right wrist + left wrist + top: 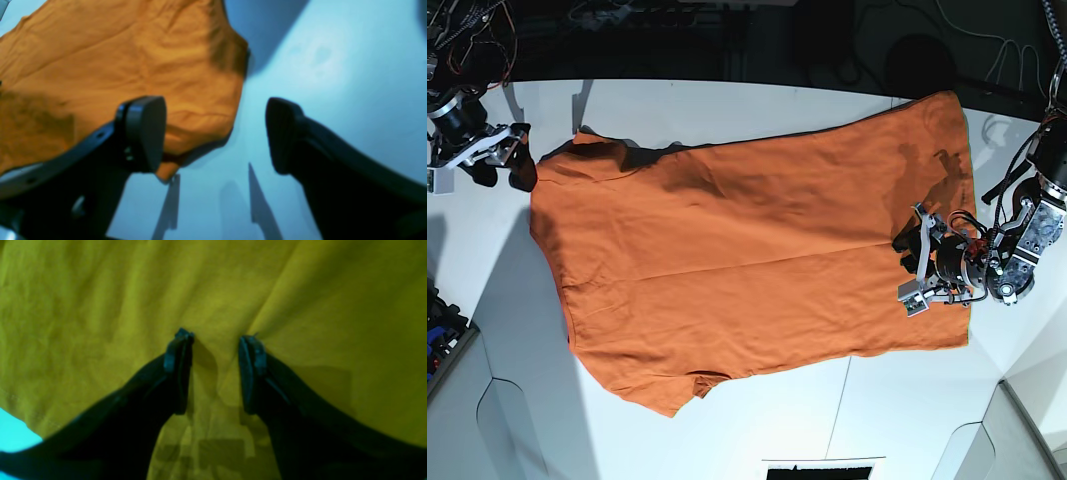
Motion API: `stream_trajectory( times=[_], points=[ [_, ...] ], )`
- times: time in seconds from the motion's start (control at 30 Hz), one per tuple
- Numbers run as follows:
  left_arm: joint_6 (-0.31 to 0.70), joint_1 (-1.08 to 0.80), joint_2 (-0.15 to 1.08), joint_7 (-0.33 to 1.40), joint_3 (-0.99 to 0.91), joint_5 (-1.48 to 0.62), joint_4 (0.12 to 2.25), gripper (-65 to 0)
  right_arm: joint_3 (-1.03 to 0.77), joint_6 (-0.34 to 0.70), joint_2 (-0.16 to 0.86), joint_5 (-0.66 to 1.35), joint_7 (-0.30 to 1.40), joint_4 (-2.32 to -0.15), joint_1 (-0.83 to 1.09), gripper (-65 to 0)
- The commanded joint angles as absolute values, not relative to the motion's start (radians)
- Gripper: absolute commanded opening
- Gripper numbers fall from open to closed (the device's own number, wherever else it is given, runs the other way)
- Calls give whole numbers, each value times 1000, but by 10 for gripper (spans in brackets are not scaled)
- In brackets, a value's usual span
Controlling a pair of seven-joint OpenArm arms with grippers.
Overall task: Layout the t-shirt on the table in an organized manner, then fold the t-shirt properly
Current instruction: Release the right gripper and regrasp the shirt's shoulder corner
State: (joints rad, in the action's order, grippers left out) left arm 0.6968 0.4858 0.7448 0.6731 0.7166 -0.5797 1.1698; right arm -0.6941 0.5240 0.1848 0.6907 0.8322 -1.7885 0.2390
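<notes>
The orange t-shirt [747, 270] lies spread out on the white table [727, 110], with a sleeve bunched at its lower edge. My left gripper [907, 268] is over the shirt's right end. In the left wrist view its fingertips [181, 340] hover above the t-shirt [100, 306], and the left gripper [216, 336] is open with flat cloth below the gap. My right gripper [505, 172] sits at the shirt's upper left corner. In its own view the right gripper [215, 133] is open wide over bare table [333, 66], just beside the t-shirt's [100, 60] edge, holding nothing.
A thin dark seam [847, 385] crosses the tabletop at the lower right. Cables and dark equipment [727, 30] line the far edge. A bin [439, 335] stands at the left edge, and a dark panel [817, 468] sits at the front edge.
</notes>
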Motion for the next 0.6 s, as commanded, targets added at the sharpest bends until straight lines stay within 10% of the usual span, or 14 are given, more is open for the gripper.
stream_trajectory(
  times=[0.0, 0.57],
  points=[
    [698, 509, 759, 678, 707, -577, 1178, -390, -698, 518, 198, 701, 806, -1802, 239, -197],
    [698, 495, 760, 685, 707, -595, 1178, -390, -513, 467, 175, 628, 727, -1734, 352, -199]
  ],
)
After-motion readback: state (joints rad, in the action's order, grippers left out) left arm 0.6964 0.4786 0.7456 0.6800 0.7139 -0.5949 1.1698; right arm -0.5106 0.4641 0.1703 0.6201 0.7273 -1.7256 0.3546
